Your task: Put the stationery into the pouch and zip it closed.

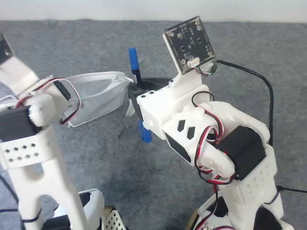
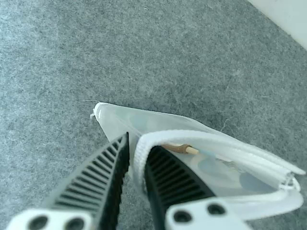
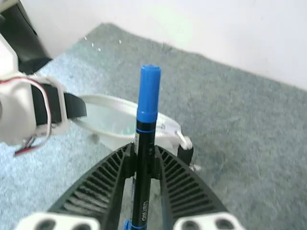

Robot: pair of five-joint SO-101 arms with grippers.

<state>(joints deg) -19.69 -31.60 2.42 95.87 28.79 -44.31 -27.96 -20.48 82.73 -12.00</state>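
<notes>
Your left gripper [image 2: 138, 144] pinches the rim of the white pouch [image 2: 218, 168], whose zip is open, over grey carpet [image 1: 144, 184]. Your right gripper [image 3: 144, 149] clamps a blue marker [image 3: 147, 103] upright, just beside the pouch's mouth.

In the high view the right arm [image 1: 192, 129] at frame centre hides the middle of the blue marker [image 1: 133, 58], leaving its cap and lower tip, and covers the pouch [image 1: 98, 98] at its right end. In the left wrist view a tan stick [image 2: 181, 149] inside the pouch lies mostly under the zipper rim [image 2: 216, 141]; what it is cannot be told
</notes>
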